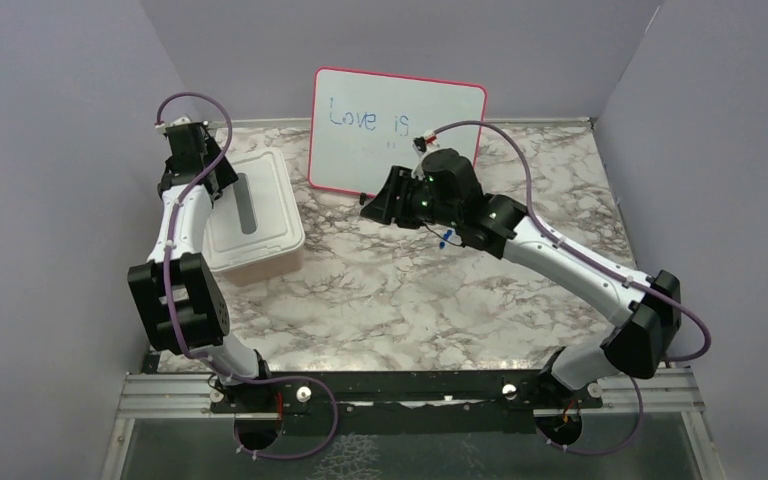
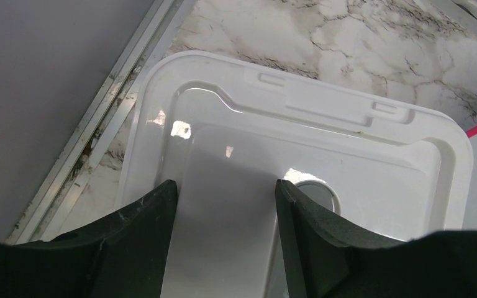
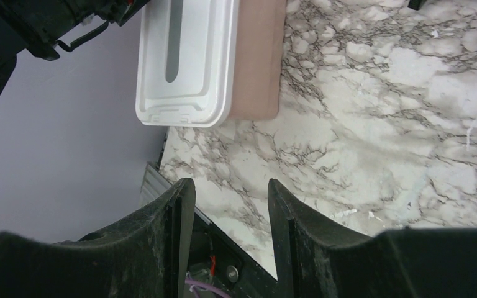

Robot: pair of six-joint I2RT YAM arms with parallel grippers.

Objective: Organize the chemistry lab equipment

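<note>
Our left fingers [image 2: 130,248] stand apart, empty, over the bin [image 3: 258,62] and its white lid [image 2: 348,112]. Our right fingers [image 3: 155,248] gape, empty, above the desk [image 3: 379,124]. We cannot tell where the lab equipment is.

Blue handwritten words, "Love is", stood on the whiteboard [image 1: 360,165] in the upper middle of the top view, running across the board's upper left part. A few faint marks just below the words were too small to read.
</note>
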